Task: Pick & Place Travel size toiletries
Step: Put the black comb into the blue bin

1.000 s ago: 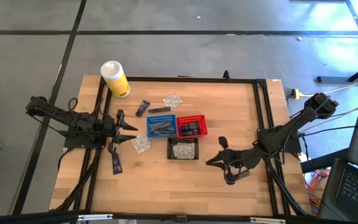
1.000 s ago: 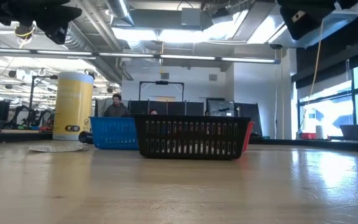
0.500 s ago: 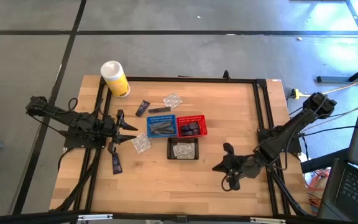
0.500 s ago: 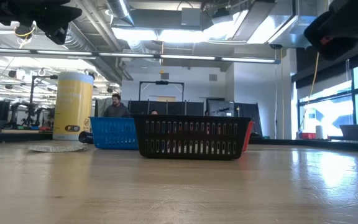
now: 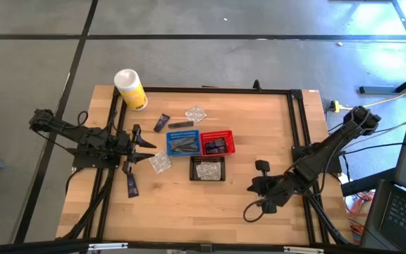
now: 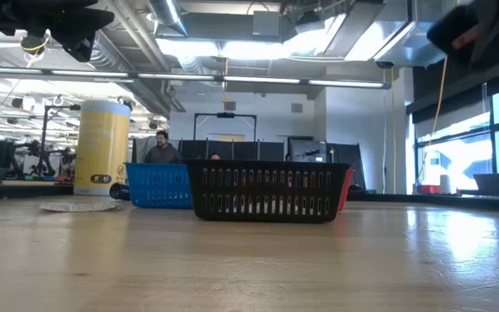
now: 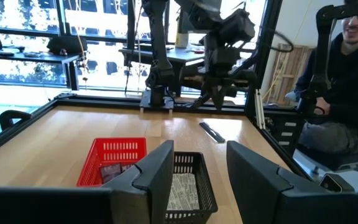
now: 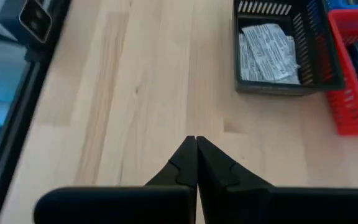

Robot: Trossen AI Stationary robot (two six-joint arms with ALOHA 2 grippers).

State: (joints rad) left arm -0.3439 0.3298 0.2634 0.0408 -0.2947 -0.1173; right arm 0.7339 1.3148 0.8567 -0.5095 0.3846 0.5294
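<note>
Toiletries in baskets: grey tubes are seen in the blue basket (image 5: 182, 144), dark sachets in the red basket (image 5: 218, 143), and clear crinkly packets (image 8: 267, 45) in the black basket (image 5: 208, 169), which sits just in front of the other two.
Toiletries loose on the table: a dark navy sachet (image 5: 161, 123), a slim dark tube (image 5: 180, 125) and a clear packet (image 5: 196, 113) are laid behind the blue basket; a second clear packet (image 5: 160, 163) is placed just left of the black basket; a dark navy tube (image 5: 131, 185) lies nearer the front left.
Left gripper (image 5: 149, 149): held over the left part of the table (image 5: 189, 204), pointing toward the baskets, with the second clear packet just beside its tips. Its fingers (image 7: 157, 174) are parted about halfway, and nothing is seen between them.
Right gripper (image 8: 196, 144): positioned over bare wood right of the black basket, well apart from it. The two fingers are pressed together, tips touching, with nothing gripped.
Canister (image 5: 130, 89): a white-and-yellow cylinder is stood at the back left corner.
Room: a seated person (image 7: 347, 81) is visible beyond the table's edge in the left wrist view.
</note>
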